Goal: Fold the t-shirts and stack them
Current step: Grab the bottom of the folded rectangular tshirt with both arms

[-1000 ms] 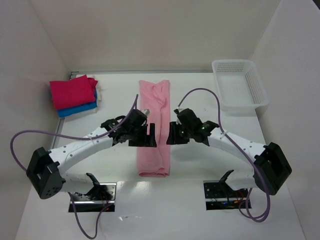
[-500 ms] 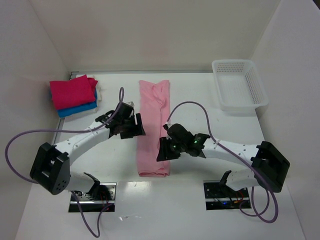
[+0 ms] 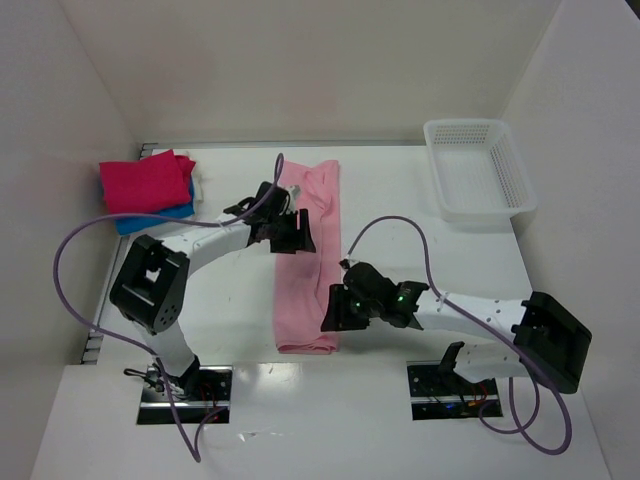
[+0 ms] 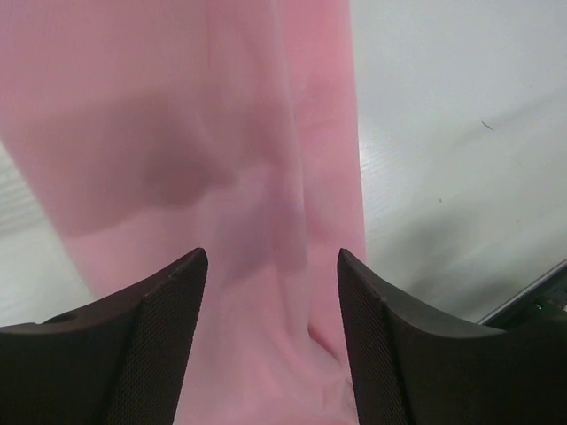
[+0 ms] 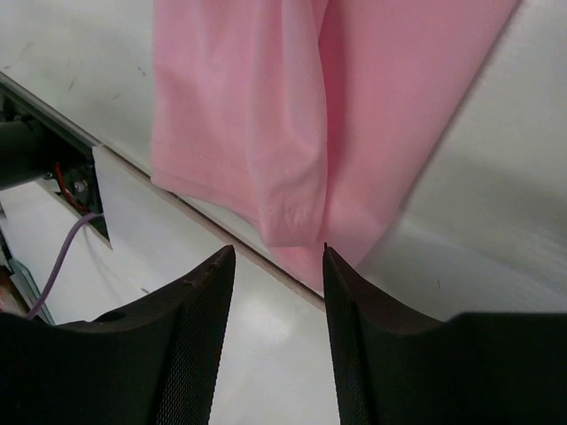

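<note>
Over the light pink t-shirt [image 3: 300, 298], my left gripper [image 3: 297, 235] and right gripper [image 3: 335, 310] hover, jaws apart, empty; pinching one layer could unfold the strip.

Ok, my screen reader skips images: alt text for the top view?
A long pink shirt lies mid-table, the left gripper over its far half, the right gripper at its near end. A magenta-and-blue stack sits back left, a white basket back right.

Over at the far right corner of the flat white table [image 3: 400, 190]: white rectangular plastic mesh basket [image 3: 462, 124], upright, opening up.
</note>
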### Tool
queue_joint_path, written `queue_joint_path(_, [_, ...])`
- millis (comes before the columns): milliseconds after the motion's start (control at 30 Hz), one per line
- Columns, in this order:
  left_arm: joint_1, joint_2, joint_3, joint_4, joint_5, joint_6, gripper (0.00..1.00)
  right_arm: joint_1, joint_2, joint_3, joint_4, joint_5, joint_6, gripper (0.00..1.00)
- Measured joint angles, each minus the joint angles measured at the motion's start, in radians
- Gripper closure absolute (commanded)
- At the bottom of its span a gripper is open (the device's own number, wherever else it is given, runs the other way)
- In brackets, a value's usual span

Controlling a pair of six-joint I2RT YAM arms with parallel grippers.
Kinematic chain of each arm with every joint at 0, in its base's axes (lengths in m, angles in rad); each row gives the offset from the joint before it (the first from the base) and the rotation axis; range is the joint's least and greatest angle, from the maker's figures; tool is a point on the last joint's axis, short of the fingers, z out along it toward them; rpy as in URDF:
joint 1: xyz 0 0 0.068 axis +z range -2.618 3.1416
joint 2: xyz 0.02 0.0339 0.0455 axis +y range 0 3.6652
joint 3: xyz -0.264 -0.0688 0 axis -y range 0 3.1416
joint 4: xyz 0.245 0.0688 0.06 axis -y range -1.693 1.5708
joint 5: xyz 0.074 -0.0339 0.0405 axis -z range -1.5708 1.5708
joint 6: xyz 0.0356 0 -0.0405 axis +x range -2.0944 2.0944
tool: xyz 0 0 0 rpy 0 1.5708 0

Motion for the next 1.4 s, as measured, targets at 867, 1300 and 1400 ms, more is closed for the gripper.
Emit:
queue_joint_path(867, [0.02,0.279,0.202,0.041,0.009,0.072,0.25,0.039,0.218,0.074,0.033,0.001,-0.06,0.91])
queue_joint_path(1300, [0.02,0.315,0.249,0.04,0.013,0.071,0.24,0.12,0.174,0.072,0.026,0.007,0.005,0.69])
queue_joint_path(1400, [0.02,0.315,0.252,0.039,0.012,0.073,0.23,0.124,0.149,0.071,-0.008,0.042,0.022,0.51])
